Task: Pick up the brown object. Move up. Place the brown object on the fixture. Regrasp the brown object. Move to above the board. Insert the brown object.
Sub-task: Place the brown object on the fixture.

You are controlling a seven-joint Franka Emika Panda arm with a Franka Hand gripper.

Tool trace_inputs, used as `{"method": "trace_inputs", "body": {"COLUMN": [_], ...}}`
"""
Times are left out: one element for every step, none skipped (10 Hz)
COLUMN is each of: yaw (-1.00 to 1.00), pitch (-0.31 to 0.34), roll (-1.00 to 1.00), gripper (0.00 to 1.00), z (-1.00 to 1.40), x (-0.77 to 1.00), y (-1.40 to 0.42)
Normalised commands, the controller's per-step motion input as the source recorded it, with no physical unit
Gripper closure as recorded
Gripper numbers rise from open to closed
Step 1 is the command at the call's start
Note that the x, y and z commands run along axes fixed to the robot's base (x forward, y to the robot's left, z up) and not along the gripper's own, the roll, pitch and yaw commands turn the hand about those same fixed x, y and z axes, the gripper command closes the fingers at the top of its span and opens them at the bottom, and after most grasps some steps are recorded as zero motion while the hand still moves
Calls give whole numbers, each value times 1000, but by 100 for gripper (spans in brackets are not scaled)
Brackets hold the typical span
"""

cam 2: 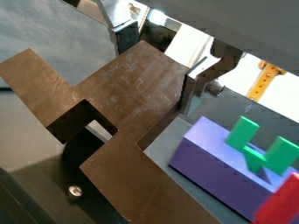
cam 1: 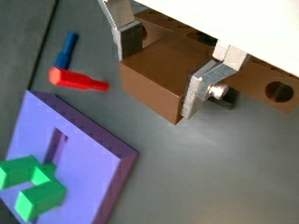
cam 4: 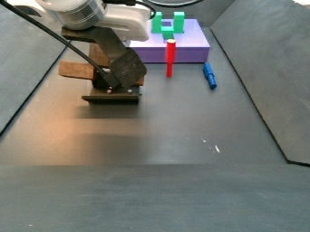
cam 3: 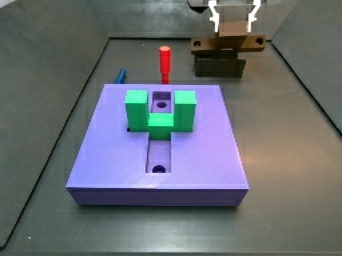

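Fixture (cam 2: 117, 96) under gripper (cam 1: 173, 59), closed on the brown piece.

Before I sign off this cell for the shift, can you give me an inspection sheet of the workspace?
Surface: dark grey floor, no spills seen.
Job's things: bar lies across the fixture; the board is mid-floor, the near part of its slot open.
Clutter: green block on the board; upright red peg and blue piece beyond it.
End effector: above the fixture, fingers closed on the brown piece.
Cables: dark line beside the arm, likely a cable.
Surroundings: dark walls round the floor; nothing else seen.
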Motion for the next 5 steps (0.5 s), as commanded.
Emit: {"method": "trace_inputs", "body": {"yaw": [249,174,0,0,0], "pitch": [-309,-200,-177,-146,-23], "roll": [0,37,0,0,43], "gripper": [100,100,100,100,100], "z": [-143,-106,-160,-174,-94], "x": [17,-14,-100,-80,-3], "y": [0,0,0,0,0]}}
